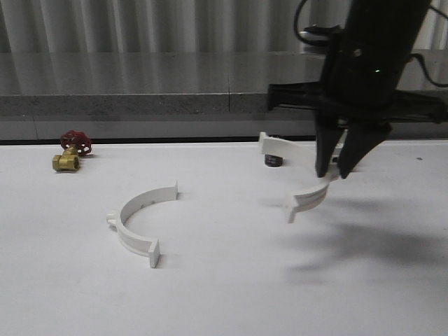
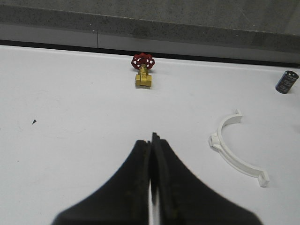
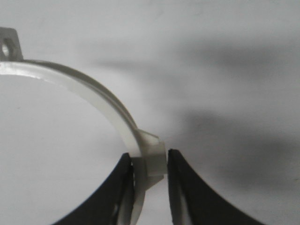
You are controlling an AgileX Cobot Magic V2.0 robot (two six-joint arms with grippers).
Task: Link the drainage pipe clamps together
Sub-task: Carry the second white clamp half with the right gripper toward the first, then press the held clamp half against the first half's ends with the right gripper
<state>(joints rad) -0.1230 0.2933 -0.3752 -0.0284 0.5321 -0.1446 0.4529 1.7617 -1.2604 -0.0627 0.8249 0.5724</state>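
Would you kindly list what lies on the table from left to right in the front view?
Brass valve → clamp half lying on the table → small black cylinder → second clamp half, held in the right gripper.

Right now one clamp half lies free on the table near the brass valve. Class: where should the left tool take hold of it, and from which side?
Grip the clamp half at mid-arc, beside the small outer lug, coming straight down from above. It lies flat on the table, so the thin band stands on edge and fingers can straddle its inner and outer faces. That likely leaves both end tabs free for mating. The left tool is shut and would need to open first.
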